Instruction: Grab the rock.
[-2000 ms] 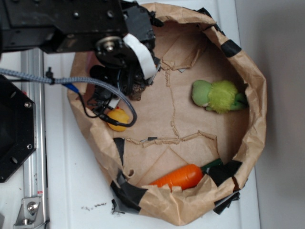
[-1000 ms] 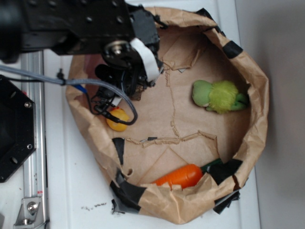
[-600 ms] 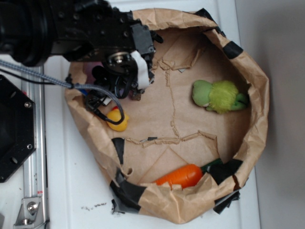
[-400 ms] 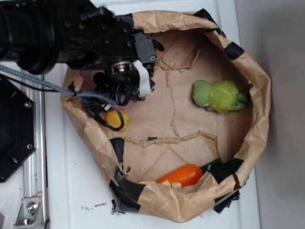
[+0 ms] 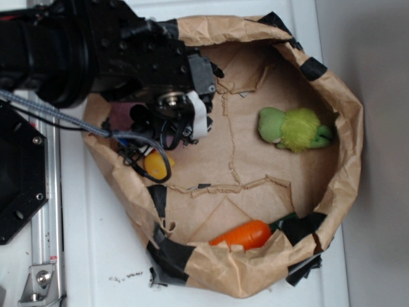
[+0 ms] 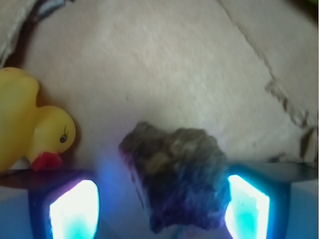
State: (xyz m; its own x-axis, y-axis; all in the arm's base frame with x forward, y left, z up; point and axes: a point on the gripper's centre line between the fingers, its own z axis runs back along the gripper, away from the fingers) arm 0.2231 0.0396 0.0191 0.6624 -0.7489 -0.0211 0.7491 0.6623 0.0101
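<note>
**Sam:** Pincer first! Up close, its two fingers glow blue and white at the bottom, one on each side. They are spread apart.

**Mia:** Is it holding something?

**Sam:** The rock sits between them. It is dark brown, bumpy and has sharp corners. The finger on the right is just beside it, maybe touching. On the left there is a bare gap between finger and rock. So the pincer is open around the rock, and I can't say it is squeezing it.

**Mia:** Where is the rock lying?

**Sam:** On the brown paper floor. The yellow duck is near it, off to the left, with its red beak pointing down the picture. They do not touch.

**Mia:** What about from above?

**Sam:** The big black arm reaches in from the top left and covers the rock, so I can't see it there. The pincer is low, at the left side of the paper bag bowl. The duck peeks out under the arm's grey cable.

**Mia:** Anything else in the bowl?

**Sam:** A fuzzy green toy lies on the right side, well apart from the arm. An orange carrot rests at the bottom edge. The bowl stands on a white table
</note>
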